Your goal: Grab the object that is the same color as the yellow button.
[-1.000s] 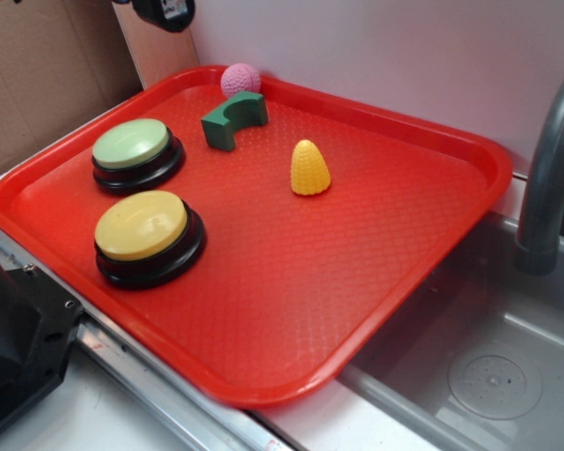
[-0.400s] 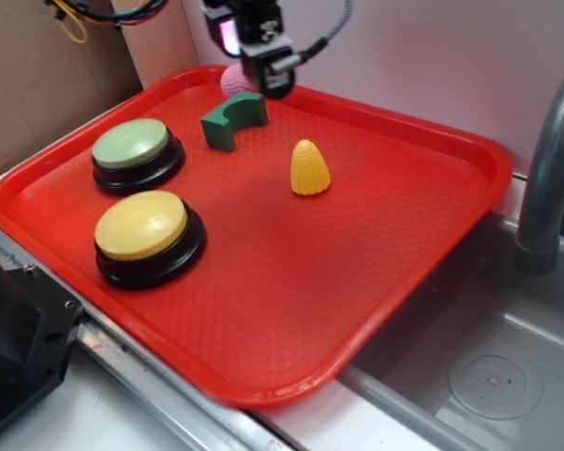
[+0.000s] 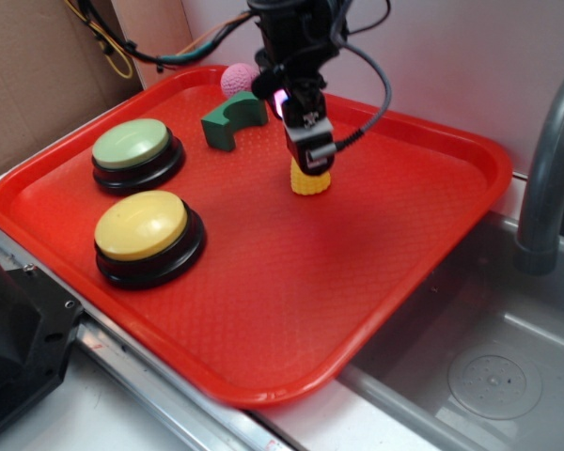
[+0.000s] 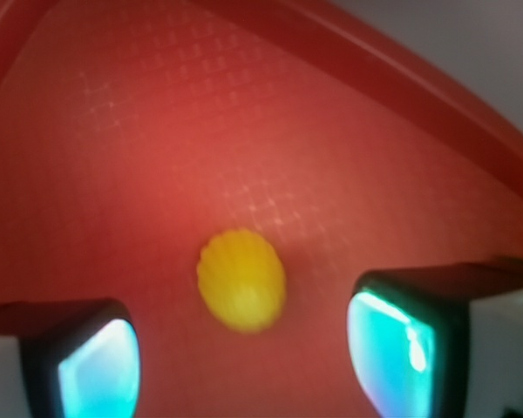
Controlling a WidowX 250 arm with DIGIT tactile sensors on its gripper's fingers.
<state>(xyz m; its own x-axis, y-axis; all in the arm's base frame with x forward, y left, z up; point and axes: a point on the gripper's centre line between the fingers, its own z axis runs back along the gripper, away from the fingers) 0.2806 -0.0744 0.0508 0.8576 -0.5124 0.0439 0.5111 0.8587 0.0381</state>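
No writing was legible anywhere. The gripper (image 4: 244, 348) hung with jaws spread, unclenched, over the bumpy yellow corn cob (image 4: 241, 279), upright mid-tray on the waffle-textured red plastic tray (image 3: 423, 235).

Exterior brightness: even, fairly bright and soft, with no harsh shadows.
Exterior glare: pale sheen on the red tray (image 3: 395, 282) toward its near right part, and soft highlights on the yellow button (image 3: 141, 224).
Exterior shadow: a faint one under the gripper (image 3: 310, 169).
Exterior focus: mostly sharp; the gripper slightly soft.
Wrist focus: blurred throughout; the corn toy (image 4: 241, 279) is a fuzzy yellow blob.
Wrist glare: the fingers (image 4: 96, 370) glow cyan-white at the lower corners.
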